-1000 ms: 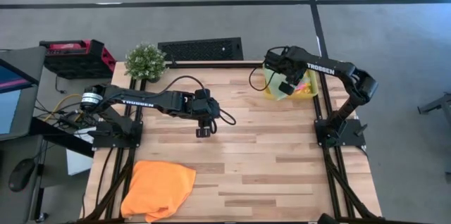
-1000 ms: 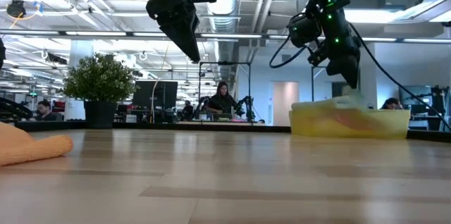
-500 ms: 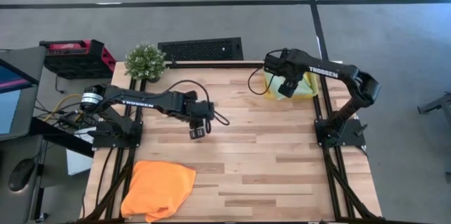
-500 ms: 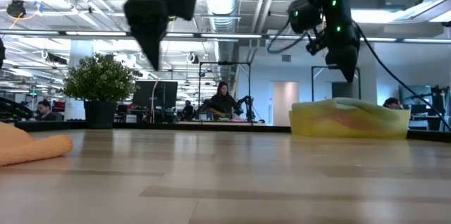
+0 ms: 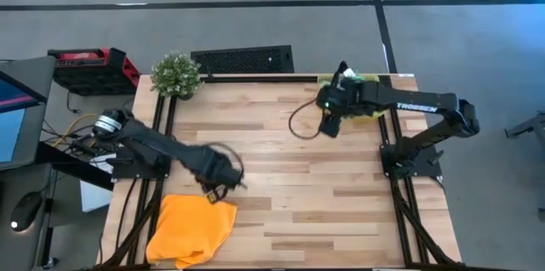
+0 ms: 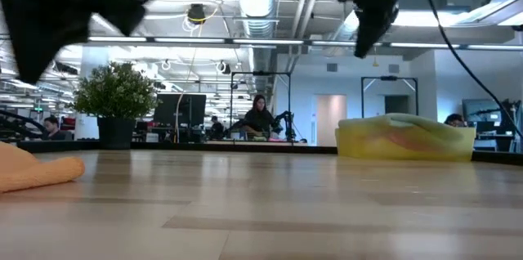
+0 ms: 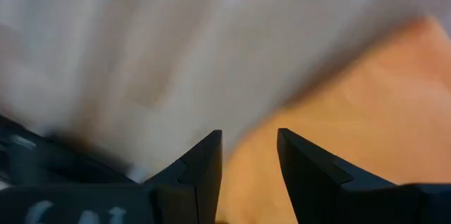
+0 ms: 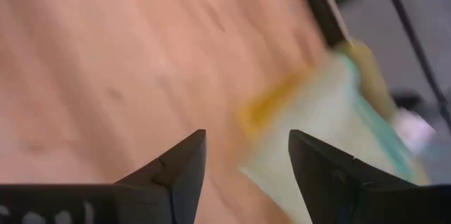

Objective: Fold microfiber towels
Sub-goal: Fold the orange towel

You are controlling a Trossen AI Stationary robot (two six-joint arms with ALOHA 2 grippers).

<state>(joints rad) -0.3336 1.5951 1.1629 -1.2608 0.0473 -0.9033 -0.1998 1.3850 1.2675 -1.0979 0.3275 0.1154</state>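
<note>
An orange towel (image 5: 192, 228) lies crumpled at the table's near left; in the low view the orange towel (image 6: 33, 168) shows at the left edge. My left gripper (image 5: 210, 193) points down, open, just above the towel's far edge; in its wrist view the left gripper (image 7: 250, 150) has the orange cloth (image 7: 345, 111) below it. My right gripper (image 5: 327, 124) hangs open above bare wood, left of the yellow tray (image 5: 364, 116). More towels (image 6: 392, 121) lie heaped in the tray (image 6: 458, 141).
A potted plant (image 5: 176, 73) stands at the far left corner. A black grille (image 5: 243, 58) lies behind the far edge. The middle and near right of the wooden table (image 5: 341, 203) hold nothing. People sit in the room beyond the table (image 6: 257, 117).
My left gripper has swung from the table's middle toward the near left, sinking and rolling its wrist, and now stands over the orange towel's far edge. My right gripper has risen off the tray and moved toward the table's left and near side.
</note>
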